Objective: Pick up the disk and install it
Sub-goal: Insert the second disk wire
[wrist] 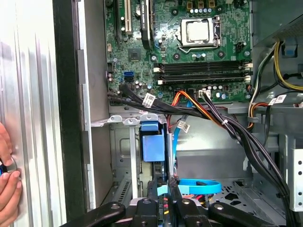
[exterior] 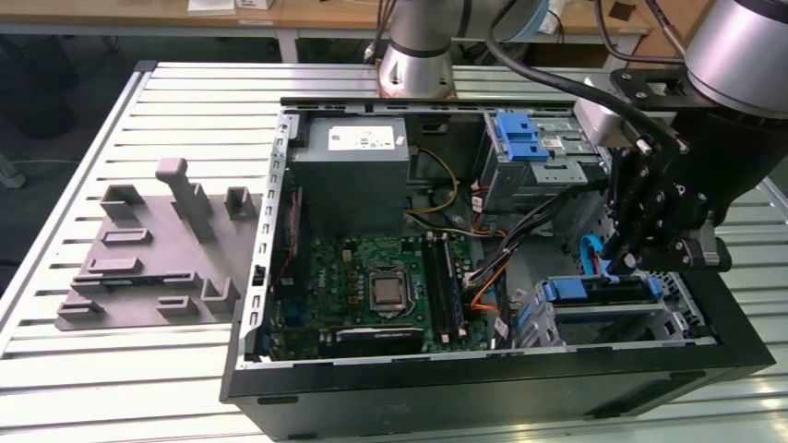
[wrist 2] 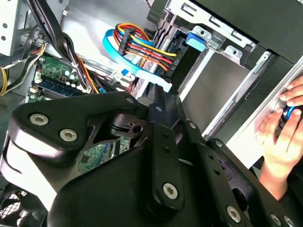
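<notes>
The disk (exterior: pixel 597 291) sits in the lower drive cage of the open computer case (exterior: pixel 493 365). Its blue carrier end (wrist: pixel 152 142) faces out of the cage toward the motherboard. My gripper (exterior: pixel 619 266) hangs inside the case just beside that carrier end. In the first wrist view its two black fingers (wrist: pixel 155 191) stand close together, with the end of a blue flat cable (wrist: pixel 194 186) between them. The second wrist view shows the same blue cable (wrist 2: pixel 142 71) ending at the fingertip (wrist 2: pixel 158 101), next to a bundle of red, yellow and black wires (wrist 2: pixel 147 47).
A grey power-supply box (exterior: pixel 357 171) and the green motherboard (exterior: pixel 382 286) fill the case's other half. A blue latch on a silver cage (exterior: pixel 523 138) sits at the back. A grey fixture (exterior: pixel 154 249) lies on the slatted table. A person's hand (wrist: pixel 7 184) is at the table, clear of the case.
</notes>
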Tool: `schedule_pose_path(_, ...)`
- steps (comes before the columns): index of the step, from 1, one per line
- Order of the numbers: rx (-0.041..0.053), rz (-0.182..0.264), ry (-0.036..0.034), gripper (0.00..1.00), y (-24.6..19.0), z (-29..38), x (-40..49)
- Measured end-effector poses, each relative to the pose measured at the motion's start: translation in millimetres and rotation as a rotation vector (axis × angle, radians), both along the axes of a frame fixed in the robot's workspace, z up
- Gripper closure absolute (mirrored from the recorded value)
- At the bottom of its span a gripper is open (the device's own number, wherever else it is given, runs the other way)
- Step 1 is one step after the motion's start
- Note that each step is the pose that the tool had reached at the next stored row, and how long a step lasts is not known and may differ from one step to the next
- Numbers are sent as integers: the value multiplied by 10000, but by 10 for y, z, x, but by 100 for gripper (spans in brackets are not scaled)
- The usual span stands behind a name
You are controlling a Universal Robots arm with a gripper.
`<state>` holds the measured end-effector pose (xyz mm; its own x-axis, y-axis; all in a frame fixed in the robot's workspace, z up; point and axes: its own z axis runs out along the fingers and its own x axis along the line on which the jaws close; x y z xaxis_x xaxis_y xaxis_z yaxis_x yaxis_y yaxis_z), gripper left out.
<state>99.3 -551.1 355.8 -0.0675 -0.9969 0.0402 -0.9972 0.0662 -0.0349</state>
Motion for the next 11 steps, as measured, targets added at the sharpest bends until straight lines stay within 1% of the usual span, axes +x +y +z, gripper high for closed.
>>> schedule_pose_path(2, -1, 0, 1, 78, 0, 1, 0)
schedule_pose_path(4, -4, 0, 1, 89, 0, 3, 0)
schedule_pose_path(11, -3, 0, 1, 89, 0, 6, 0)
